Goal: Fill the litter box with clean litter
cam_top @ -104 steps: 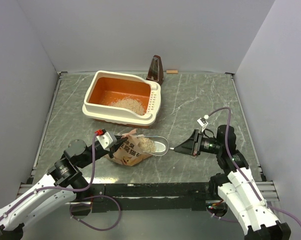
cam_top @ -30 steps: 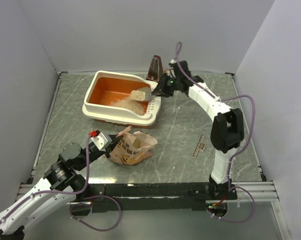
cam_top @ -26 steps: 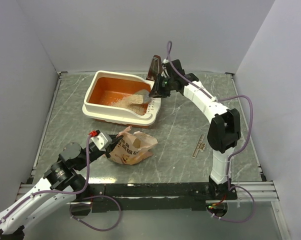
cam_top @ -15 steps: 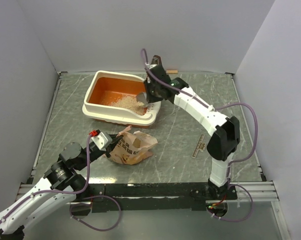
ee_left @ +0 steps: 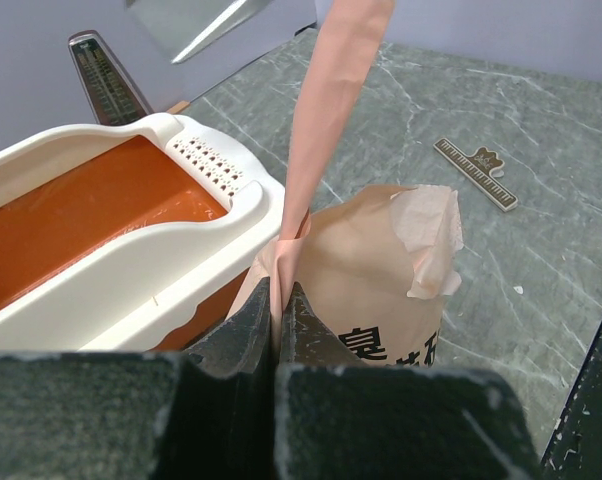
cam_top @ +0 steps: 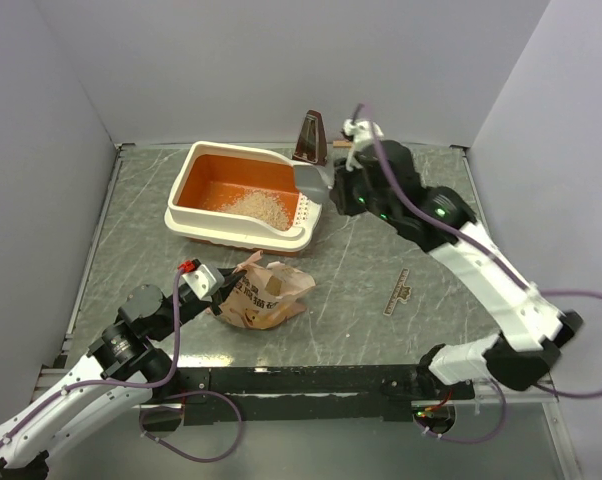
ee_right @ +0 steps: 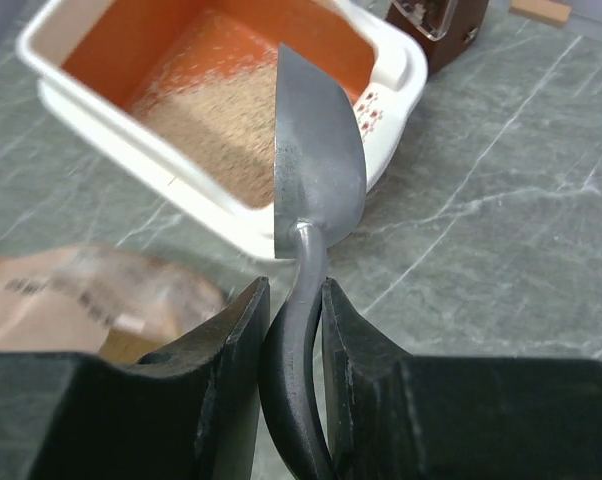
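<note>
The cream-white litter box [cam_top: 231, 232] with an orange inside stands at the back left, a heap of pale clean litter [cam_top: 256, 207] in its right half. My right gripper [cam_top: 343, 190] hovers just right of the box, shut on the handle of a grey metal scoop [cam_top: 316, 178]. The right wrist view shows the scoop [ee_right: 316, 160] turned on edge and empty above the litter [ee_right: 221, 130] and the box wall [ee_right: 211, 215]. My left gripper [ee_left: 278, 290] is shut on the upper edge of the tan printed bag [ee_left: 381, 290], holding the bag [cam_top: 266, 295] upright in front of the box [ee_left: 181, 270].
A brown metronome [cam_top: 311, 138] stands behind the box's right corner, with a small wooden block [cam_top: 343, 143] beside it. A dark ruler-like strip [cam_top: 396, 292] lies on the marbled table right of the bag. Grey walls enclose the table on three sides.
The right arm carried a full scoop from the bag to the box, tipped the litter in, and has now lifted back to the right with the scoop empty. The left arm kept still.
</note>
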Controlling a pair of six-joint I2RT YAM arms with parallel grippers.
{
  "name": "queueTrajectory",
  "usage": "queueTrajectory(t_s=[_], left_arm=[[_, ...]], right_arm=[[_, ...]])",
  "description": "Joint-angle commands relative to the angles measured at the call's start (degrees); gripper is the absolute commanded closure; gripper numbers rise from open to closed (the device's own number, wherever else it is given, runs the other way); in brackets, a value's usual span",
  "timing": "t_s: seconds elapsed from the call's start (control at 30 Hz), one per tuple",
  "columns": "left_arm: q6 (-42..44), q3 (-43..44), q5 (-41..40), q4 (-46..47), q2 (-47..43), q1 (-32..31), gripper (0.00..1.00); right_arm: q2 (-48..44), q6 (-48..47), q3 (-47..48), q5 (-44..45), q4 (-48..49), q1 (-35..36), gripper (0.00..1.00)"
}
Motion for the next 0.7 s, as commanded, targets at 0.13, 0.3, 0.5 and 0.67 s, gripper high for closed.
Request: queueTrajectory(t_s=[0.13,0.3,0.5,0.67], left_arm=[[0.38,1.71,-0.45,7.97,-0.65,-0.21,0.99],[0.38,1.62,-0.54,8.05,-1.09,-0.21,0.99],[0.38,1.80,-0.36,7.88,-0.47,-0.21,0.99],[0.46,1.80,-0.28,7.70,-0.38,-0.21,0.99]], right_arm=[[-13.16,2.13,-5.80,-14.01,-10.58,0.13,1.00],[-18.09,2.93,-13.43,-22.81,-10.41,0.13,1.00],[-23.81,2.93,-17.93,-26.77,-8.21,0.30,1.00],[-26.09,3.19,-17.41,-25.72,-7.51,0.65,1.00]])
